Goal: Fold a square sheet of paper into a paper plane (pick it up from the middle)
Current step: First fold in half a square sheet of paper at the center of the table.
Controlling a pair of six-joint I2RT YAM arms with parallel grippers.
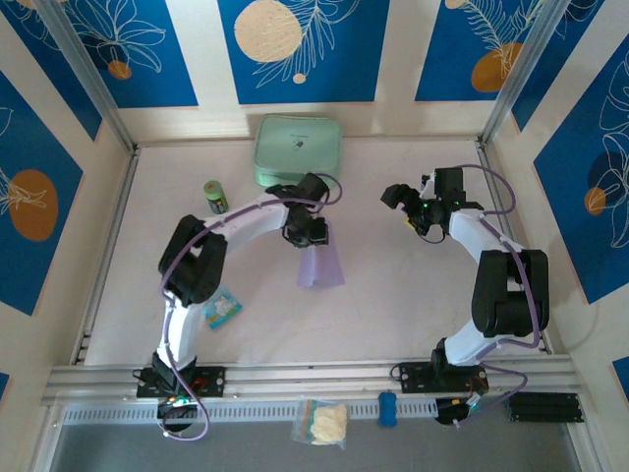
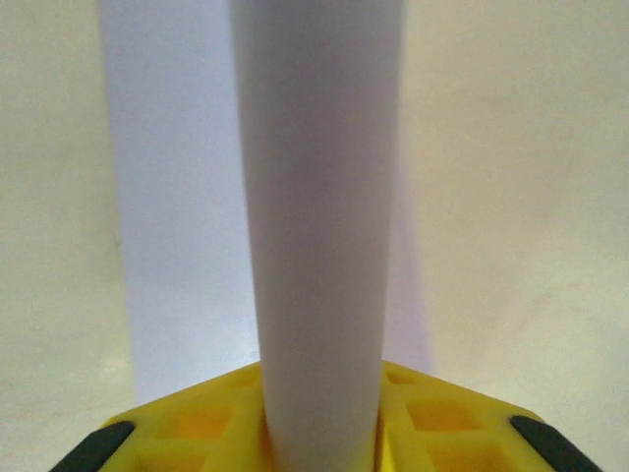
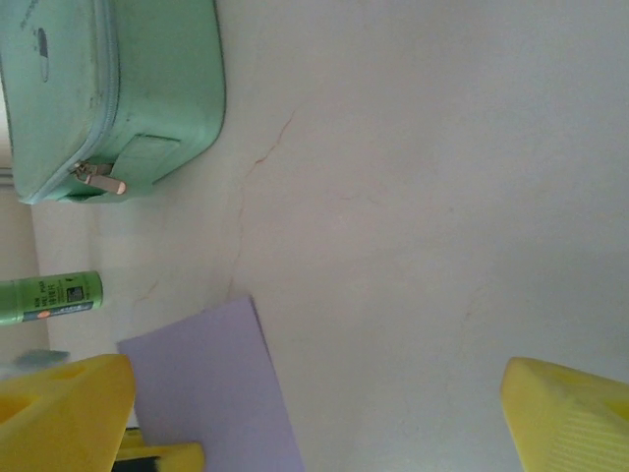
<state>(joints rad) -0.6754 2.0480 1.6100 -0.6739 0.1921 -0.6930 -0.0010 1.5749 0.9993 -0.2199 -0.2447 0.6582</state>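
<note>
While your left gripper (image 1: 307,234) pinches a raised fold of the square sheet of paper (image 1: 321,267), the sheet sits at mid-tabletop (image 1: 393,285), near the mint-green pouch (image 1: 298,149); your right gripper (image 1: 401,197) hovers well apart, jaws wide, empty.

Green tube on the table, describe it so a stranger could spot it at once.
Find the mint pouch at the table's far edge. Just nearer, off its left corner, sits the tube: a small labelled cylinder, darker green than the pouch.
</note>
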